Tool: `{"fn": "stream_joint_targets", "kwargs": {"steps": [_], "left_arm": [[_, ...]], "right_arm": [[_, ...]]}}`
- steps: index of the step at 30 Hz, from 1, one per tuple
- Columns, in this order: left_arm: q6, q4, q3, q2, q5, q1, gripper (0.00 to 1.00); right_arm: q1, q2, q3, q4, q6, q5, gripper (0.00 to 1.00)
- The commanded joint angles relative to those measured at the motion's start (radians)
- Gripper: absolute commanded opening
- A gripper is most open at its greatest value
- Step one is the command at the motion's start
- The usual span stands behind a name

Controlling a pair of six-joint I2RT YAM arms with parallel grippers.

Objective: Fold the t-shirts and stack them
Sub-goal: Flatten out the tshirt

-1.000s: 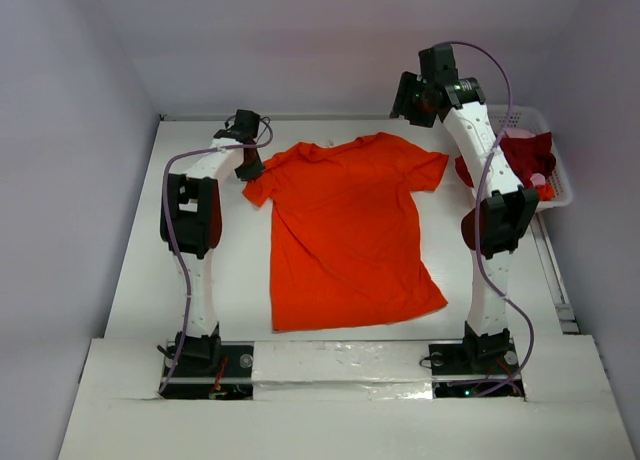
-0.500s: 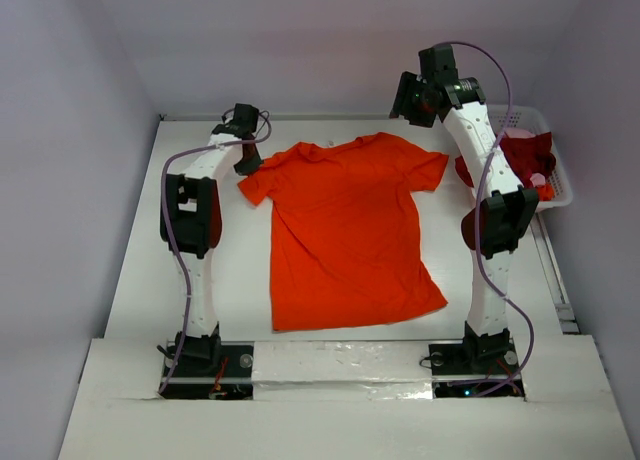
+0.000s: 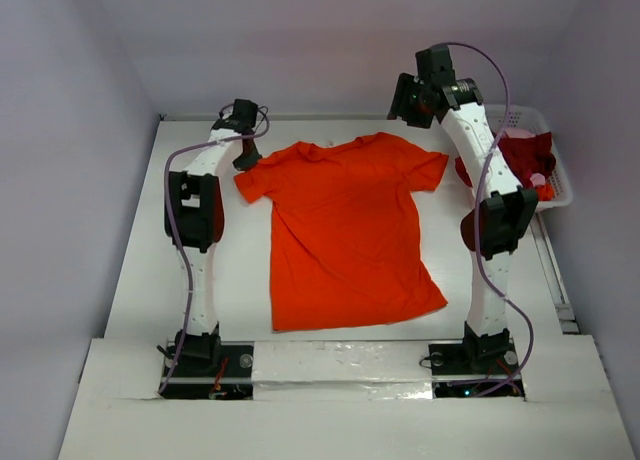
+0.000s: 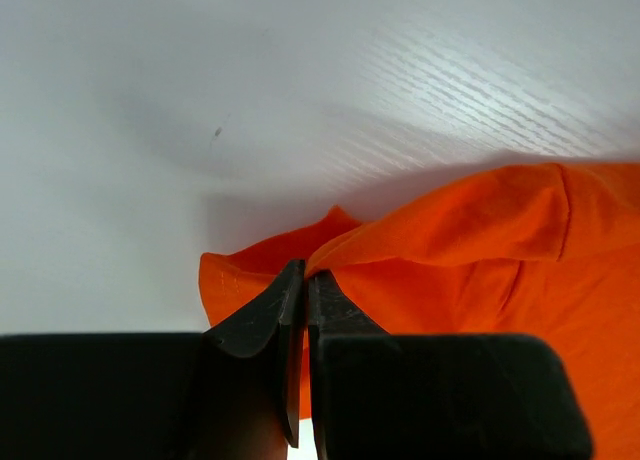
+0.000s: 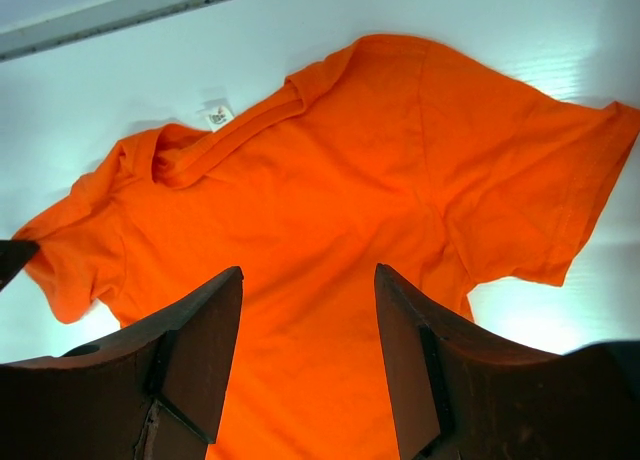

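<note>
A bright orange-red t-shirt [image 3: 345, 230] lies spread flat in the middle of the table, collar toward the far side. My left gripper [image 3: 245, 161] is at its left sleeve, shut on a pinch of the sleeve cloth [image 4: 400, 240], which rises in a fold between the jaws of that gripper [image 4: 305, 272]. My right gripper [image 3: 407, 98] hangs high above the shirt's far right shoulder, open and empty. In the right wrist view the shirt [image 5: 320, 180] lies far below its fingers [image 5: 308, 272]. A dark crimson t-shirt [image 3: 522, 160] is heaped in the basket with a bit of pink cloth [image 3: 519, 133].
The white lattice basket [image 3: 560, 194] stands at the table's far right, just beyond the right arm. A white label [image 5: 215, 114] shows at the orange shirt's collar. Walls close the table on the left, back and right.
The left gripper has shut on the left sleeve and drawn it a little outward to the left. The right arm has barely moved.
</note>
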Motion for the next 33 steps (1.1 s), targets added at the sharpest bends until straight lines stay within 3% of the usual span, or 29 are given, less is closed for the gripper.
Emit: {"fn": "stream_joint_targets", "kwargs": {"steps": [1, 9, 33], "left_arm": [[-0.017, -0.028, 0.044, 0.004, -0.029, 0.015, 0.00], [-0.029, -0.039, 0.114, 0.050, -0.029, 0.033, 0.00], [-0.044, -0.039, 0.169, 0.086, -0.069, 0.070, 0.00]], "right_arm": [[0.025, -0.089, -0.022, 0.041, 0.002, -0.012, 0.61], [0.044, -0.170, -0.087, 0.061, 0.004, -0.013, 0.61], [0.081, -0.190, -0.145, 0.087, -0.002, -0.001, 0.61]]}}
